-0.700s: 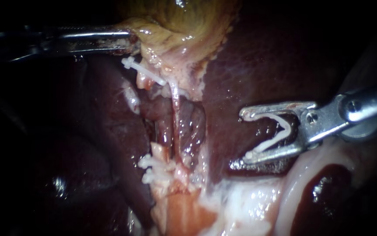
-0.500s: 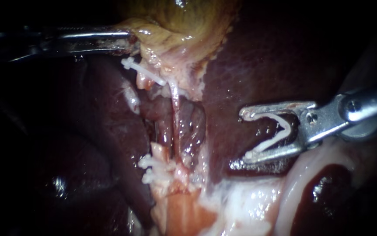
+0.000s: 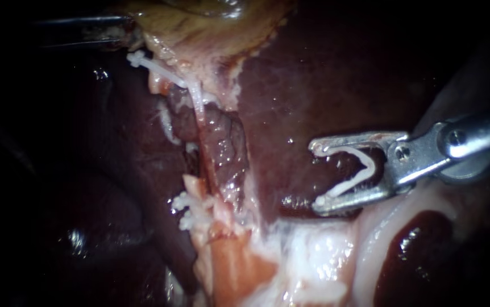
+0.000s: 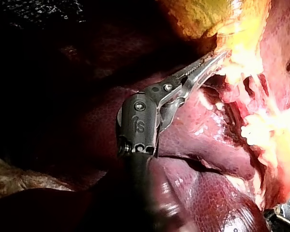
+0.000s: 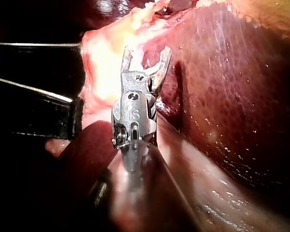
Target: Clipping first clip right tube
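My right instrument (image 3: 315, 177) comes in at three o'clock. Its jaws stand wide apart, each one bearing on a leg of the open clip (image 3: 344, 186) seated between them, over the dark liver (image 3: 302, 91). The right tube (image 3: 199, 111), a thin pale strand, runs from about twelve o'clock down toward six. It lies at nine o'clock from those jaws and well apart from them. My left instrument (image 3: 123, 35) sits at eleven o'clock, jaws pinched on the pale edge of the gallbladder (image 3: 199, 23). One closed clip (image 3: 154, 67) lies just beside the tube's upper end, and a cluster of white clips (image 3: 185, 206) sits near its lower end.
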`<action>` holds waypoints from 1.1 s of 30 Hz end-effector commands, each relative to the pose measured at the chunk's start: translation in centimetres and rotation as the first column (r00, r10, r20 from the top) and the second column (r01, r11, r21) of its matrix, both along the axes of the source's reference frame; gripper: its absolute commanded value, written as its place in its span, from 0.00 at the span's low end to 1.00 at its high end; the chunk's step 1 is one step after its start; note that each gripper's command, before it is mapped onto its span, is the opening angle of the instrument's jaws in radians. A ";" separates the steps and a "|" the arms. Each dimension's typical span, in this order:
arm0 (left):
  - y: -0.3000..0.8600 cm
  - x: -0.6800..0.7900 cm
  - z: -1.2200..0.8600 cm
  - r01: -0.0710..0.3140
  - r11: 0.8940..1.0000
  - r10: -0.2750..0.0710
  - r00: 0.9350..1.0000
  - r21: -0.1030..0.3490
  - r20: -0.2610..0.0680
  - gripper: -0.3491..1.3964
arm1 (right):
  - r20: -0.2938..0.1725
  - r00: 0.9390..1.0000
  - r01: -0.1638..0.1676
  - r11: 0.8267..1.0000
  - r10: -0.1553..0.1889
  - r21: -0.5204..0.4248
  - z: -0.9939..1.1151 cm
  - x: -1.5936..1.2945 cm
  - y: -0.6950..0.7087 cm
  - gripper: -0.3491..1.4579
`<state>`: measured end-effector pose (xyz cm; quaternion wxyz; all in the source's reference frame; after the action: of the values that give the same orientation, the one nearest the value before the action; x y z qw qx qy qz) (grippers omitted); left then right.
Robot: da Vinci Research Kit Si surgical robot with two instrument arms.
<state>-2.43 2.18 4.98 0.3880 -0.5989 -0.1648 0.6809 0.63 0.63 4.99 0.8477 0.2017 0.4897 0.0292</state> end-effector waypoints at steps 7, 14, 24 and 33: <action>-0.01 0.02 -0.01 0.001 1.000 -0.001 1.000 -0.002 0.002 0.00 | -0.017 0.999 -0.038 0.998 0.038 0.046 0.01 0.13 0.01 0.47; -0.02 0.01 -0.03 0.002 1.000 -0.002 1.000 -0.002 0.001 0.00 | -0.037 0.997 -0.066 0.988 0.072 0.137 0.05 0.41 -0.04 0.47; -0.04 -0.02 -0.06 0.007 1.000 -0.007 1.000 -0.002 -0.003 0.00 | -0.046 0.996 -0.072 0.978 0.083 0.194 0.28 0.94 -0.16 0.47; -0.04 -0.04 -0.06 0.007 1.000 -0.007 1.000 -0.002 -0.002 0.00 | -0.092 0.993 -0.047 0.968 0.072 0.246 0.62 1.48 -0.34 0.47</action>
<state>-2.47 2.14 4.91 0.3902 -0.5989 -0.1611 0.6805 2.16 0.28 5.64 0.7837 0.2986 0.5345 0.1048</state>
